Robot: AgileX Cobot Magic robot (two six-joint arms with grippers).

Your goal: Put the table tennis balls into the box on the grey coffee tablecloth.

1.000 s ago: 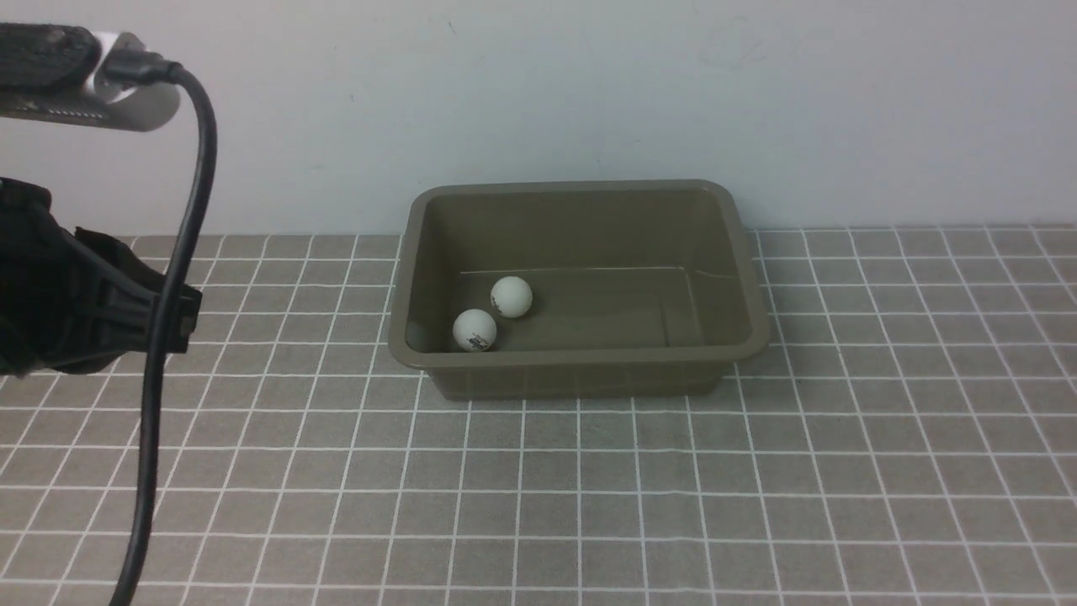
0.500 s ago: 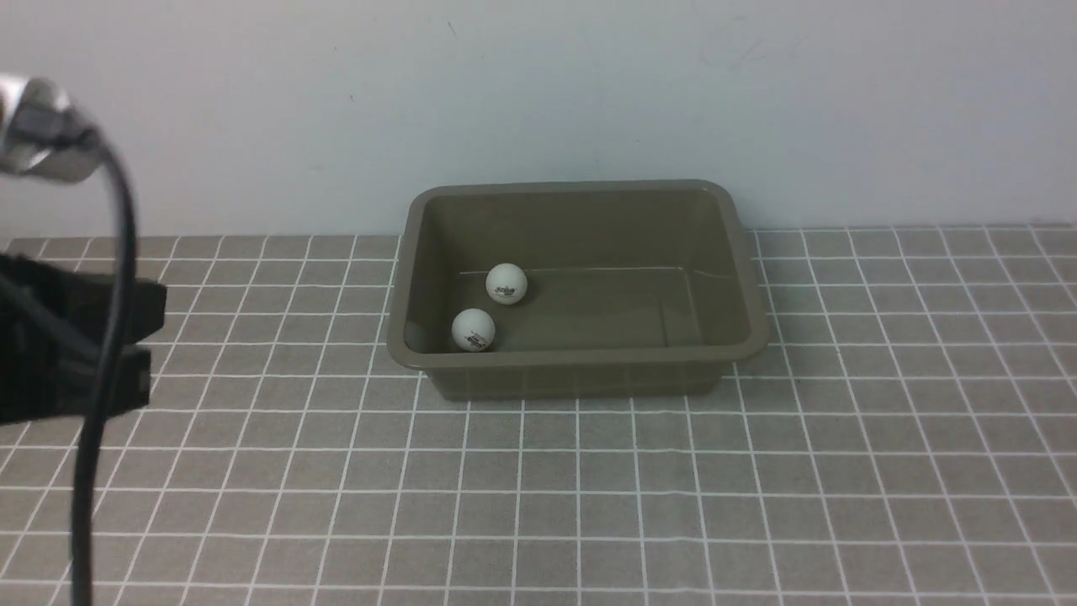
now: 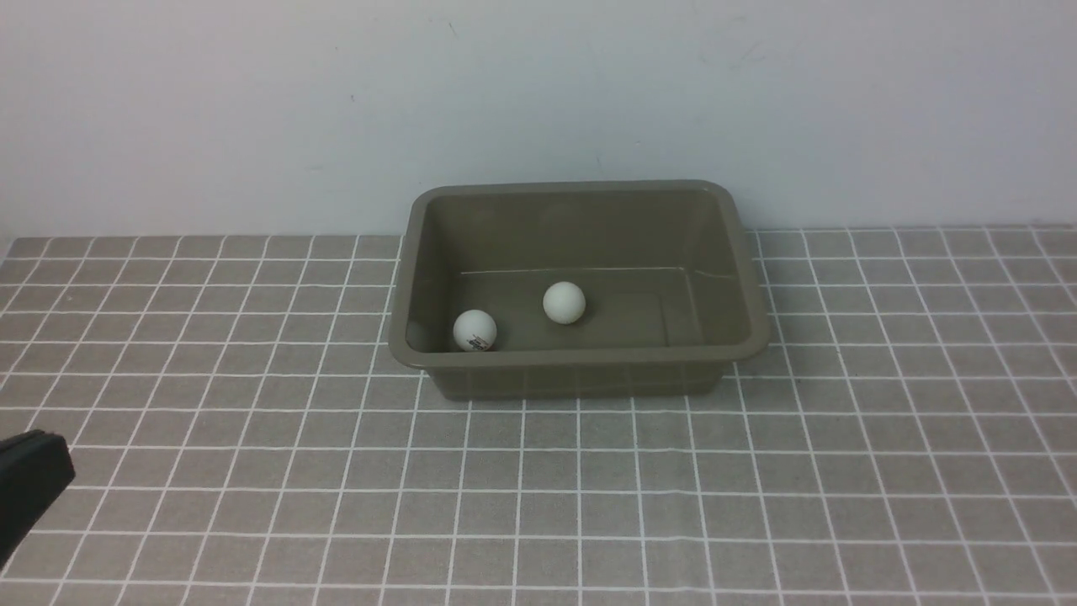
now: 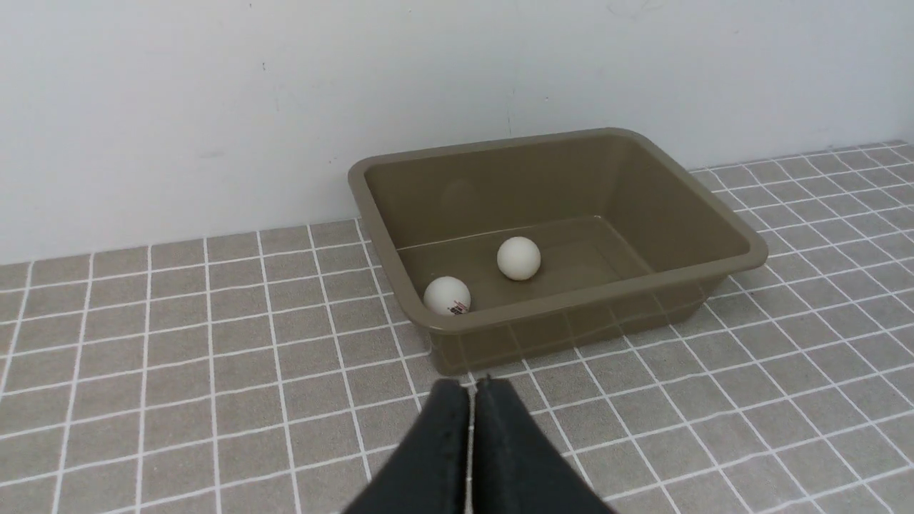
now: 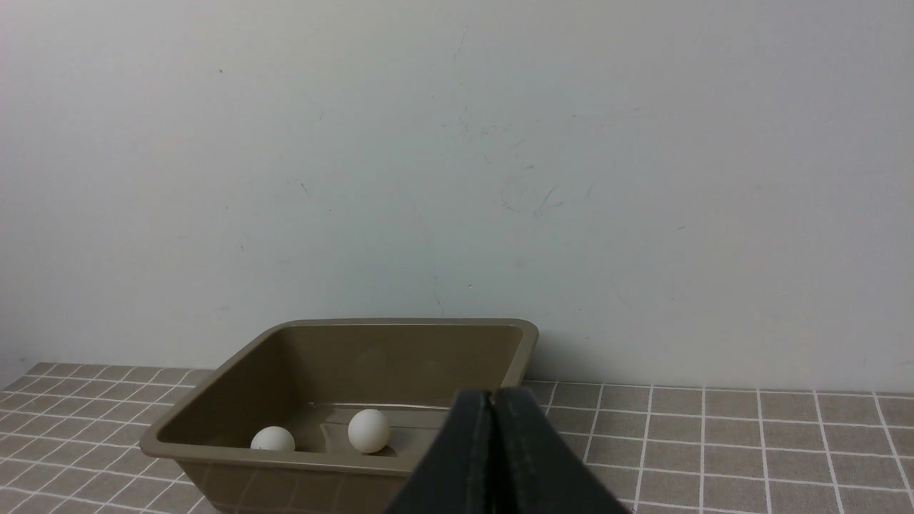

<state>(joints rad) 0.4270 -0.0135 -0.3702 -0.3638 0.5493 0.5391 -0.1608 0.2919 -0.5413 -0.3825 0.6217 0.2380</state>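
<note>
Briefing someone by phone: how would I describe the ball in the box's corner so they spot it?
Find the olive-brown box on the checked tablecloth by the wall. Two white balls lie inside; the corner ball sits near left, showing a dark logo, while the other ball lies mid-floor, plain.

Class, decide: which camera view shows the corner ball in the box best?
The left wrist view: the corner ball appears largest there, logo visible, inside the box. The front view shows it smaller, logo also visible. The right wrist view shows only its top behind the rim.
</note>
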